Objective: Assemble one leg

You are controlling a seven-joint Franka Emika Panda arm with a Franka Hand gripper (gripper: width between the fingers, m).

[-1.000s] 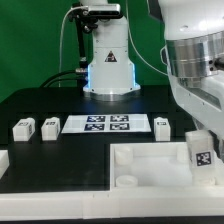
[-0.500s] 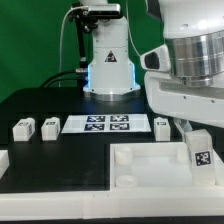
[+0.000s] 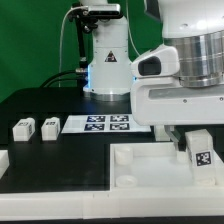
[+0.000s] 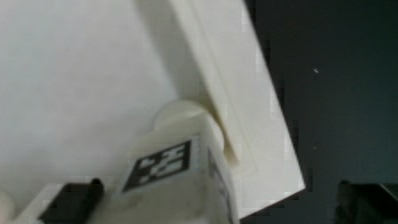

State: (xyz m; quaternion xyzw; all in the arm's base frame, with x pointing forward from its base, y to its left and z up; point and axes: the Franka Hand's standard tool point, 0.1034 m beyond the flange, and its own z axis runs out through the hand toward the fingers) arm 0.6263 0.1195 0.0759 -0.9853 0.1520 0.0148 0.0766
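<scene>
One leg (image 3: 203, 155), a white post with a square tag, stands upright in the large white slab's (image 3: 140, 165) corner at the exterior view's right. In the wrist view the same leg (image 4: 175, 160) rises by the slab's rim (image 4: 240, 90). My gripper (image 4: 217, 200) is open: its dark fingertips (image 4: 71, 200) stand wide apart on either side of the leg and do not touch it. In the exterior view the gripper (image 3: 190, 140) hangs just above and behind that leg, mostly hidden by the arm. Two more legs (image 3: 22, 128) (image 3: 49, 126) lie at the exterior view's left.
The marker board (image 3: 100, 123) lies flat in the middle of the black table, behind the slab. A white piece (image 3: 3, 160) sits at the left edge. The robot base (image 3: 108, 60) stands at the back. The arm's body covers the area right of the marker board.
The arm's body has swung toward the exterior view's left and now covers the leg that lay right of the marker board. The upright leg in the slab's corner has not moved.
</scene>
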